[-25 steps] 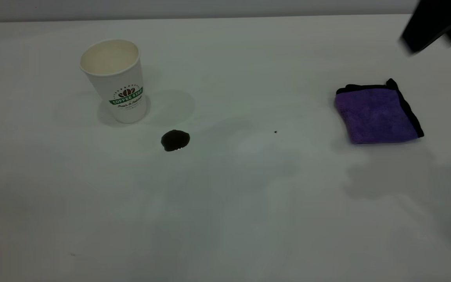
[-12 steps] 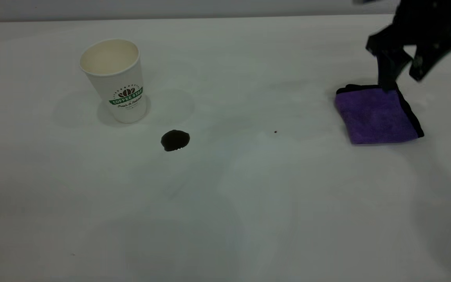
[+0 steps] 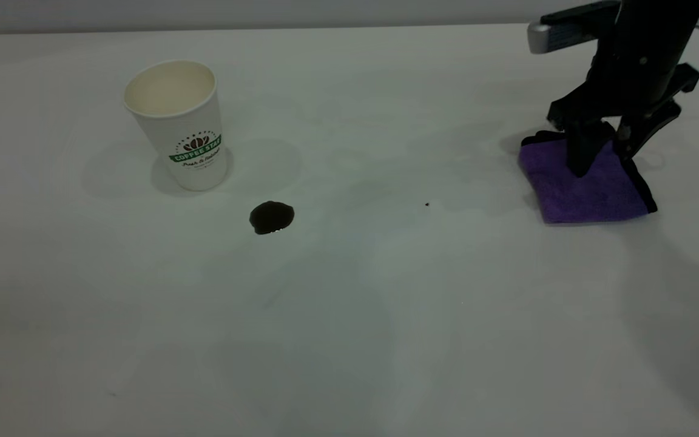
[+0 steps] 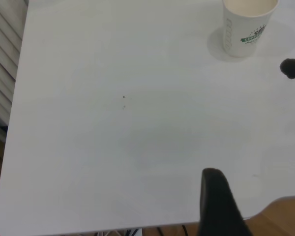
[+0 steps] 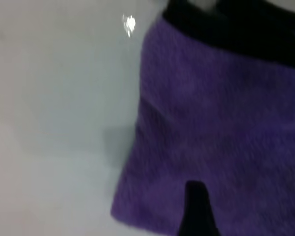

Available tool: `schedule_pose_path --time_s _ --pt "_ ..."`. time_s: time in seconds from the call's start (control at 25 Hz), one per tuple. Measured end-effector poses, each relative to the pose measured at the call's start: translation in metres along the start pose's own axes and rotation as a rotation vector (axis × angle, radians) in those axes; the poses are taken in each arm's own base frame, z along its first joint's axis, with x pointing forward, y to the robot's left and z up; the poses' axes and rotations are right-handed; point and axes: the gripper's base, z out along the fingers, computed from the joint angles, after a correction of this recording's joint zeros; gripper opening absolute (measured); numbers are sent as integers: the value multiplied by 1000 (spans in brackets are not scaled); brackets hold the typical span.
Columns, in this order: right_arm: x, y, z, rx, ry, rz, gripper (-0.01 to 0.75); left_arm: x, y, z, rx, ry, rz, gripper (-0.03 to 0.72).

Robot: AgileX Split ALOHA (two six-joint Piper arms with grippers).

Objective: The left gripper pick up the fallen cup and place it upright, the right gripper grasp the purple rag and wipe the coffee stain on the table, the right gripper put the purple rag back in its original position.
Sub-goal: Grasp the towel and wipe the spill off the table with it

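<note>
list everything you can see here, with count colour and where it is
cup: 1, white with a green-and-brown coffee logo, upright at far left of the table
coffee stain: 1, dark brown-black, just right of and nearer than the cup
dark speck: 1, tiny, between stain and rag
purple rag: 1, purple with black edging, flat at far right
table: 1, white-grey, under everything
right gripper: 1, black, fingers open, down on the rag's far edge
left gripper: 1, black, one finger seen near the table's edge, away from the cup

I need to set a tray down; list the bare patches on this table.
Free: the table in front of the coffee stain, and the middle between stain and purple rag. Crowded: around the cup, and at the rag under the right gripper.
</note>
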Motion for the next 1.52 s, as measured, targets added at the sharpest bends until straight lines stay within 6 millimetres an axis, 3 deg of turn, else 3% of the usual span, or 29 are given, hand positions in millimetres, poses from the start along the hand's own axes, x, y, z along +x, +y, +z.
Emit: schedule_pose_path --time_s 0.24,0.36,0.48,0.56,0.64,0.8,1.04,1.2,1.52 --pt "1 0 23 4 -31 4 590 0 0 0 0 0 1 461" --pt "2 0 33 8 -31 0 541 0 0 0 0 0 1 461" --pt "0 1 34 8 -35 -9 359 0 0 0 0 0 0 461" --pt "-1 6 34 -3 -37 -33 154 0 0 0 0 0 1 461" --pt "-4 16 33 -24 -46 -48 69 0 0 0 0 0 1 461" --pt "-20 58 32 -110 -96 -57 59 0 0 0 0 0 1 461" --pt "-47 147 26 -211 -153 -189 59 0 0 0 0 1 1 461" --pt "-54 193 32 -250 -131 -287 59 0 0 0 0 2 1 461" --pt "-61 246 36 -288 -147 -366 59 0 0 0 0 2 1 461"
